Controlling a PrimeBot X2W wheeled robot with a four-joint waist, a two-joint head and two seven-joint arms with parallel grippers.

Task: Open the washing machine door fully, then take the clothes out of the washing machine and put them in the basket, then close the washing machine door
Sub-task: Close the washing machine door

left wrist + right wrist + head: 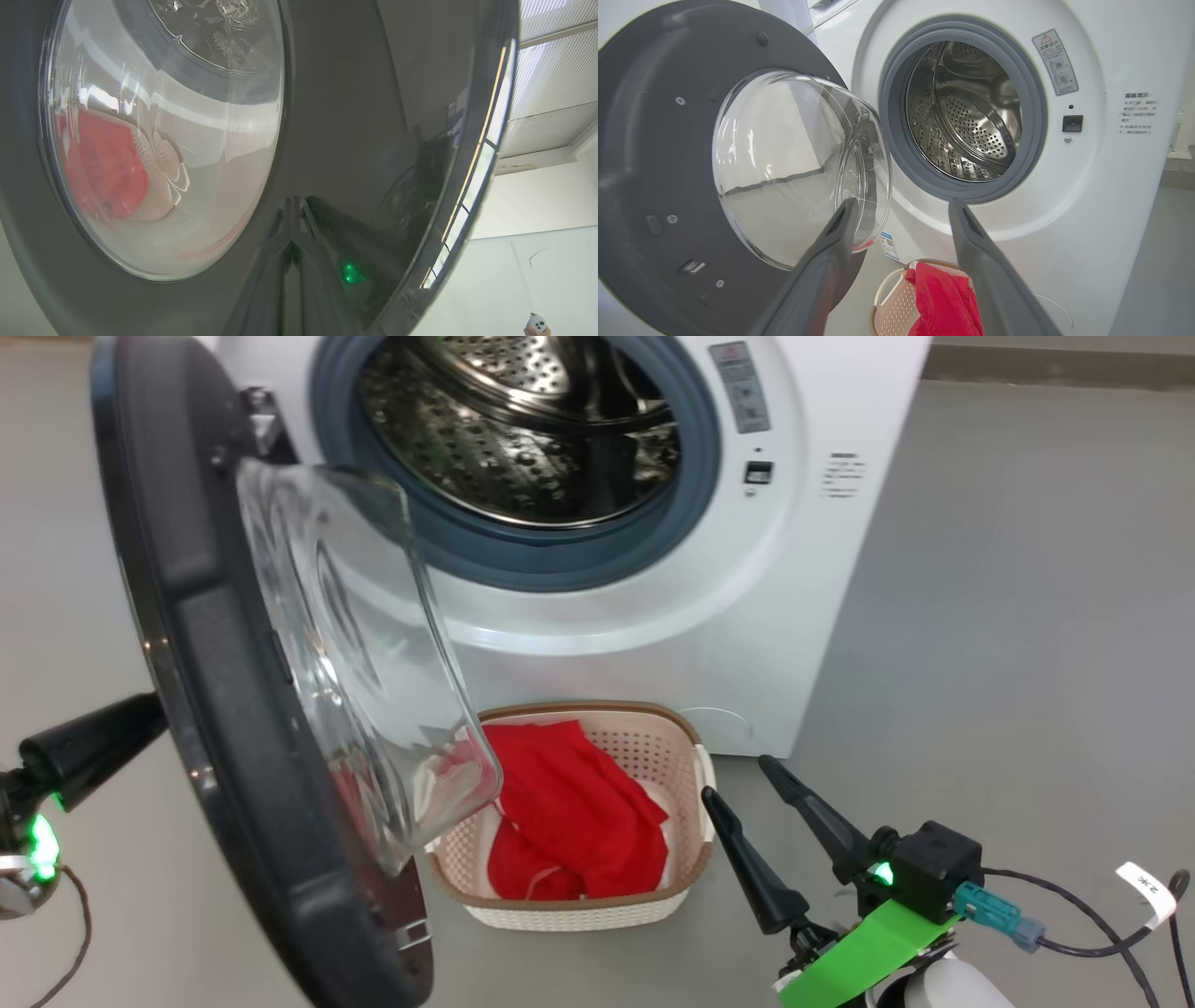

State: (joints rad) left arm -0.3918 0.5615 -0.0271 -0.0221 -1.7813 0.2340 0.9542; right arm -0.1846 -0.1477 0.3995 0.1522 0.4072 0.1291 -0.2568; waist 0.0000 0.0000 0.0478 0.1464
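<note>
The white washing machine (653,653) stands ahead, and the part of its steel drum (523,429) that shows holds no clothes. Its door (233,728) hangs partly swung, inner grey side and clear glass bowl (364,653) facing me. Red clothes (569,812) with a bit of white lie in the cream basket (579,905) on the floor before the machine. My left gripper (154,709) is shut, its fingertips against the door's glossy black outer rim (355,140). My right gripper (742,779) is open and empty, right of the basket. In the right wrist view the right gripper (901,210) points at the drum (966,112) above the basket (896,308).
Grey floor (1027,616) stretches to the right of the machine. A cable (1092,924) with a white tag trails from my right wrist. A hand holding a small remote (537,324) shows at the bottom right of the left wrist view.
</note>
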